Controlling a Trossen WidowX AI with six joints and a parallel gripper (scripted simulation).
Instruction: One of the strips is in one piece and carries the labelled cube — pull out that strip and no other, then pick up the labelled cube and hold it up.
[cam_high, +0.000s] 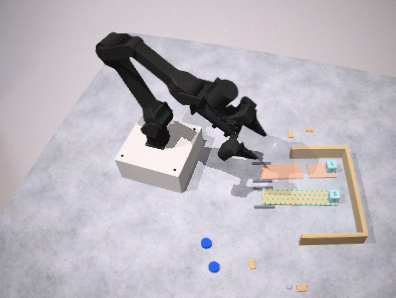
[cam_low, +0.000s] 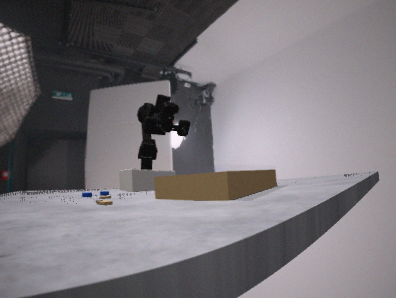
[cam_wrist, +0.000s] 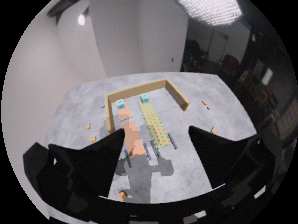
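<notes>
Arm (cam_high: 165, 75) reaches from white base (cam_high: 150, 172) toward 3 o'clock. Tan fence (cam_high: 356, 190) w/ two strips inside: orange strip (cam_high: 282, 171) is split by a gap, patterned strip (cam_high: 300, 196) at 6 o'clock of it is whole, carries a cyan cube (cam_high: 334, 194) at far end. Gripper (cam_high: 252, 137) jaws wide, empty, above strips' near ends. Judged: nothing pulled yet; pull, pick, lift all remain.

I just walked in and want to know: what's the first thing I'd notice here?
The big black robot arm on its white box, bending down with its open end effector over the near end of the strips. Then the tan fence around two strips: a spotted one and an orange one with a gap, each carrying a pale blue cube.
</notes>
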